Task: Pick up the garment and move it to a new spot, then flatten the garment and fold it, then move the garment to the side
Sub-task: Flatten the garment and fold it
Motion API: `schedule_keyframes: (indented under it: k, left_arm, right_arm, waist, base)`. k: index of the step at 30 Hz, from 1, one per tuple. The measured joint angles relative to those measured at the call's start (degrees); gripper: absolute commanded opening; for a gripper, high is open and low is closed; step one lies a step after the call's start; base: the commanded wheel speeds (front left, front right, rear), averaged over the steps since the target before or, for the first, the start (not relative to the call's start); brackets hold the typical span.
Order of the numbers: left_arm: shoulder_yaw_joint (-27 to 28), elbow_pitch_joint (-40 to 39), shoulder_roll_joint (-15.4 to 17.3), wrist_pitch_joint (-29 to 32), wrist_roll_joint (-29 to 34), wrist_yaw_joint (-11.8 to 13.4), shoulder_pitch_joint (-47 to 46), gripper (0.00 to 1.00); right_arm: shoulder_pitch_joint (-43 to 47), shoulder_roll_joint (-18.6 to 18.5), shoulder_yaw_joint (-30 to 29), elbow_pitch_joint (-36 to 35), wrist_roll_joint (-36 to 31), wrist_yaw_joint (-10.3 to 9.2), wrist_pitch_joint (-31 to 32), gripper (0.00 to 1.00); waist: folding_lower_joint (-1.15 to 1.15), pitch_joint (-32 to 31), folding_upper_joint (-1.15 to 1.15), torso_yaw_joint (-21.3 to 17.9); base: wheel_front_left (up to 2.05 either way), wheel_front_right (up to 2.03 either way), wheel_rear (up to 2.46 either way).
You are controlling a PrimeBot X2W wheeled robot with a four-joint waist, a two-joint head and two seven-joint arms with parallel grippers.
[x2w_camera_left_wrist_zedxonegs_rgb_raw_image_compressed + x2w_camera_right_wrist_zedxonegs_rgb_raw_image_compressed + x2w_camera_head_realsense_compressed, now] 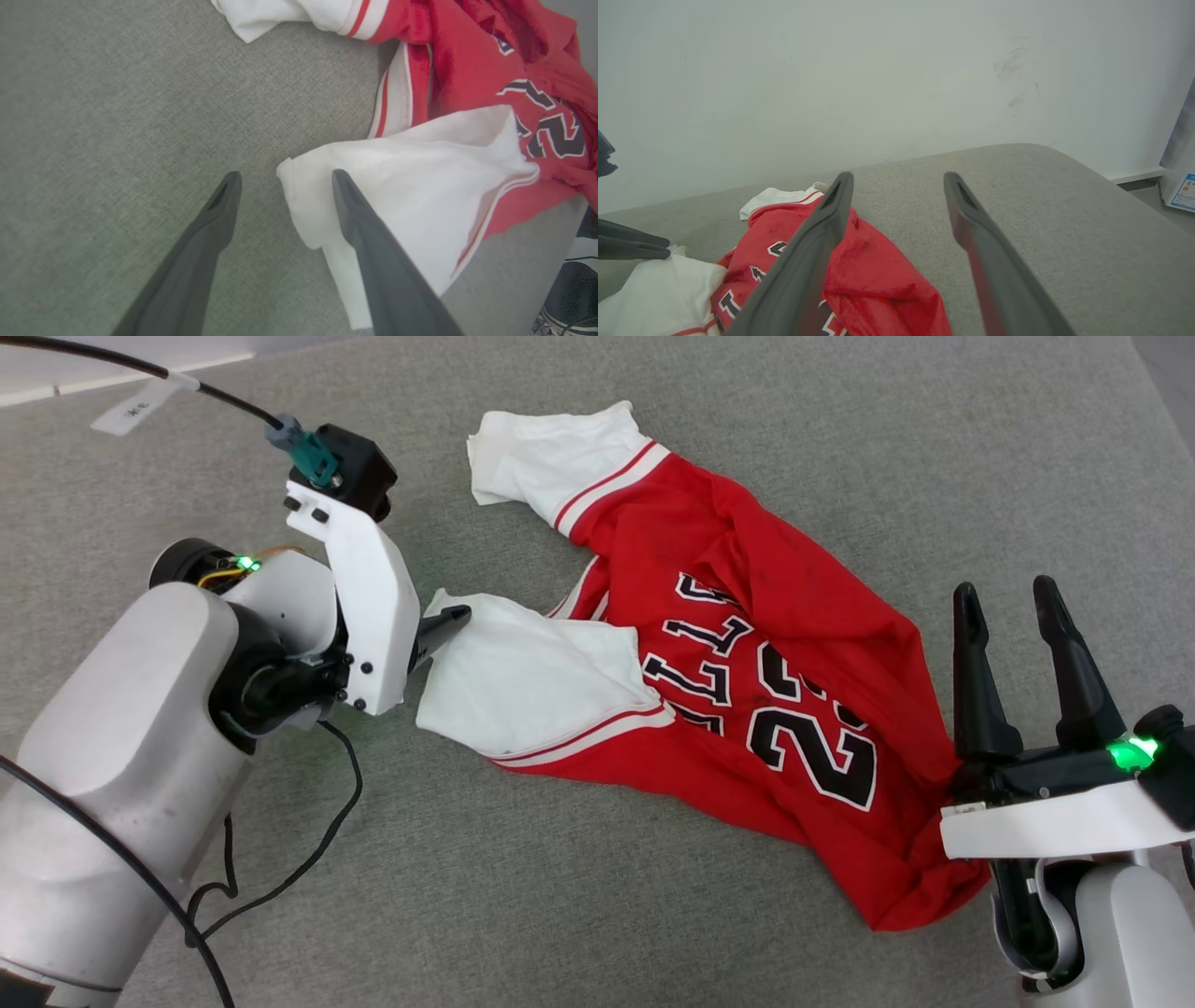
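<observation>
Clearly little of the job is done. The red jersey-style T-shirt with white short sleeves and black number lettering (747, 644) lies rumpled, lettering up, on the grey fabric-covered desk (840, 429). It lies straight on the cloth and inside no container. One white sleeve is doubled over the chest, the other sticks out toward the far edge, and the body is creased and twisted. I judge that it is neither flattened nor folded, and the move aside is not yet made. Whether this is already its new spot cannot be told.

The left tool (285, 179) stands wide and empty, with its fingers either side of the near sleeve's edge. The right tool (1006, 590) is also wide and holds nothing, just beside the hem end.
</observation>
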Motion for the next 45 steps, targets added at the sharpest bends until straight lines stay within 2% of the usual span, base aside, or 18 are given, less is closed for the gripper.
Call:
schedule_keyframes:
  k: [8,9,10,11,12,15,18,27,39,45]
  left_arm:
    - [-2.6,1.4,0.4,0.4,-4.9,0.0,-1.6,1.0]
    - [-3.0,1.4,0.4,0.4,-5.3,0.0,-1.8,0.93]
    - [-3.4,1.5,0.5,0.3,-5.4,0.0,-1.9,0.45]
    - [-3.9,1.6,0.6,0.5,-5.7,0.0,-2.0,0.07]
    - [-4.5,1.5,0.7,0.6,-5.9,0.0,-2.0,0.0]
    - [-5.8,1.4,0.8,0.4,-6.7,0.0,-2.0,0.0]
    - [-6.4,1.3,0.8,-2.4,-6.7,0.0,-2.5,0.0]
    - [-5.0,0.5,2.2,-20.7,-6.0,0.0,-5.4,0.0]
    - [-4.4,-6.8,11.7,-40.2,-5.7,0.0,-6.8,0.0]
    - [-7.0,-8.5,16.6,-43.9,-6.7,0.0,2.1,0.0]
  right_arm:
    - [-0.6,0.5,-0.1,1.4,0.1,0.0,-0.5,1.0]
    - [-0.6,0.5,-0.1,1.5,0.1,0.0,-0.5,1.0]
    - [-0.6,0.5,-0.2,1.6,0.1,0.0,-0.6,1.0]
    - [-0.7,0.5,-0.1,1.7,0.1,0.0,-0.7,1.0]
    - [-0.7,0.5,0.0,1.8,0.1,0.0,-0.7,1.0]
    - [-0.8,0.7,0.4,1.8,0.1,0.0,-0.7,1.0]
    - [-0.9,0.7,0.3,1.9,0.0,0.0,-0.8,1.0]
    - [-0.5,0.3,-0.4,2.6,-0.3,0.0,-0.8,1.0]
    - [2.2,-0.4,-1.1,2.4,-0.6,0.0,1.8,1.0]
    - [3.3,-0.4,-1.3,2.1,-1.0,0.0,3.2,1.0]
  waist:
    - [0.0,1.2,0.0,-0.8]
    - [0.0,1.2,0.0,-0.7]
    - [0.0,1.2,0.0,-0.7]
    - [0.0,1.2,0.0,-0.6]
    - [0.0,1.2,0.0,-0.5]
    - [0.0,1.1,0.0,-0.1]
    - [0.0,0.9,0.0,0.4]
    - [0.0,-3.0,0.0,2.4]
    - [-0.01,-9.2,0.0,9.4]
    - [-0.01,-11.5,0.0,13.2]
  base:
    - [0.0,0.0,0.0]
    - [0.0,0.0,0.0]
    - [0.0,0.0,0.0]
    - [0.0,0.0,0.0]
    - [0.0,0.0,0.0]
    - [0.0,0.0,0.0]
    - [0.0,0.0,0.0]
    - [0.0,0.0,0.0]
    - [0.0,0.0,0.0]
    - [0.0,0.0,0.0]
